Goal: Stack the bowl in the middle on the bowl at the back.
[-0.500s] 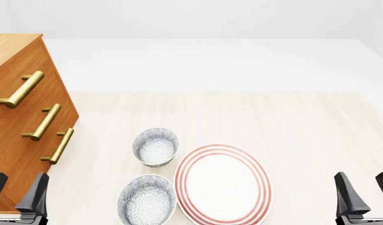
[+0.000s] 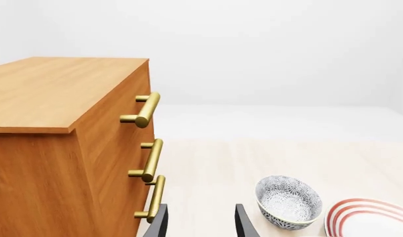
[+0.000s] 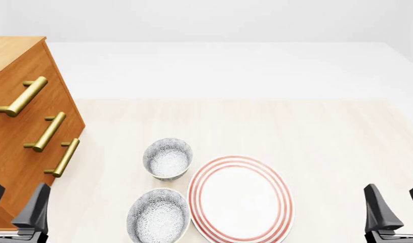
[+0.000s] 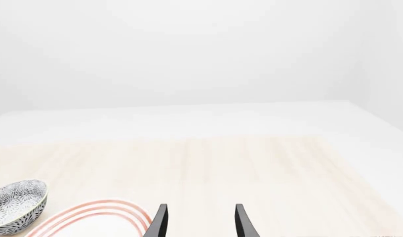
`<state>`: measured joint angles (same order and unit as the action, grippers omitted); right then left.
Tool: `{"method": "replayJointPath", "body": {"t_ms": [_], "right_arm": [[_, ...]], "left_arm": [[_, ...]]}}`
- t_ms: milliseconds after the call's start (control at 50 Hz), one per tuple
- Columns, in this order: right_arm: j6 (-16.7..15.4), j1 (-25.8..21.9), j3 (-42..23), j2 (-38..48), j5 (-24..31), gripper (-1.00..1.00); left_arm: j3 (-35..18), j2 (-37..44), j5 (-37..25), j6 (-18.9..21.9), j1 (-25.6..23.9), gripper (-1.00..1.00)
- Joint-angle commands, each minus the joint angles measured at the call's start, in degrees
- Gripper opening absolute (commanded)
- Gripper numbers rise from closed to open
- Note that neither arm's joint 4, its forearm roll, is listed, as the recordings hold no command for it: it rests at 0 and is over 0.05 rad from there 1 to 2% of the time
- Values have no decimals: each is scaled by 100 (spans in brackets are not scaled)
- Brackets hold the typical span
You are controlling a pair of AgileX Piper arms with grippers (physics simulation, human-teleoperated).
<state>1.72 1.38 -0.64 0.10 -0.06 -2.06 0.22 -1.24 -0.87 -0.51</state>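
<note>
Two small grey-and-white speckled bowls stand left of centre in the front view. The bowl at the back (image 3: 167, 158) is farther away; the bowl in the middle (image 3: 158, 216) sits nearer, touching the plate's left rim. My left gripper (image 3: 16, 203) is open at the near left, well apart from both bowls. My right gripper (image 3: 397, 202) is open at the near right. The left wrist view shows the open left gripper (image 2: 201, 221) with the back bowl (image 2: 288, 201) ahead. The right wrist view shows the open right gripper (image 4: 198, 221) and the back bowl (image 4: 14, 205) at the picture's edge.
A large white plate with red rings (image 3: 239, 198) lies right of the bowls, also seen as the plate (image 2: 369, 217) and the plate (image 4: 89, 217). A wooden drawer cabinet (image 3: 21, 126) with brass handles (image 2: 145, 111) stands at the left, close to my left gripper.
</note>
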Motion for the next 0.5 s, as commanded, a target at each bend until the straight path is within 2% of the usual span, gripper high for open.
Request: {"method": "replayJointPath", "body": {"t_ms": [20, 60, 80, 120, 140, 180, 220, 240, 260, 300, 320, 340, 380, 400, 420, 460, 480, 500], "right_arm": [[68, 54, -6, 4, 11, 100], [83, 62, -10, 2, 13, 100], [107, 69, -14, 1, 15, 100], [126, 78, -17, 0, 19, 100], [136, 86, -19, 0, 19, 100], [142, 86, -18, 1, 20, 100], [151, 93, -13, 4, 23, 100], [155, 97, -13, 4, 24, 100], [165, 106, -12, 6, 25, 100], [176, 107, -5, 13, 24, 100], [178, 105, -4, 14, 25, 100], [182, 103, -6, 13, 26, 100], [188, 104, -8, 12, 27, 100], [197, 102, -11, 10, 27, 100], [197, 102, -11, 10, 27, 100], [193, 99, -11, 15, 27, 100], [194, 98, -12, 15, 28, 100], [198, 96, -15, 12, 28, 100]], "left_arm": [[-320, -14, -303, -120, -236, 100], [-449, -12, -425, -66, -336, 100], [-647, -9, -537, -217, -354, 100], [-870, 29, -737, -117, -432, 100], [-1071, 69, -848, -263, -430, 100], [-1183, 150, -898, -147, -521, 100], [-1435, 448, -998, -158, -711, 100], [-1520, 563, -1042, -39, -771, 100], [-1620, 820, -1111, -164, -829, 100], [-1772, 910, -1283, -65, -967, 100], [-1882, 1099, -1412, -262, -1019, 100], [-1935, 1230, -1478, -80, -1122, 100], [-2031, 1240, -1594, -101, -1106, 100], [-2228, 1580, -1795, -176, -1177, 100], [-2232, 1583, -1796, -176, -1177, 100], [-2545, 1792, -2061, -450, -1177, 100], [-2653, 1927, -2150, -238, -1216, 100], [-2848, 2033, -2298, -435, -1187, 100]]}}
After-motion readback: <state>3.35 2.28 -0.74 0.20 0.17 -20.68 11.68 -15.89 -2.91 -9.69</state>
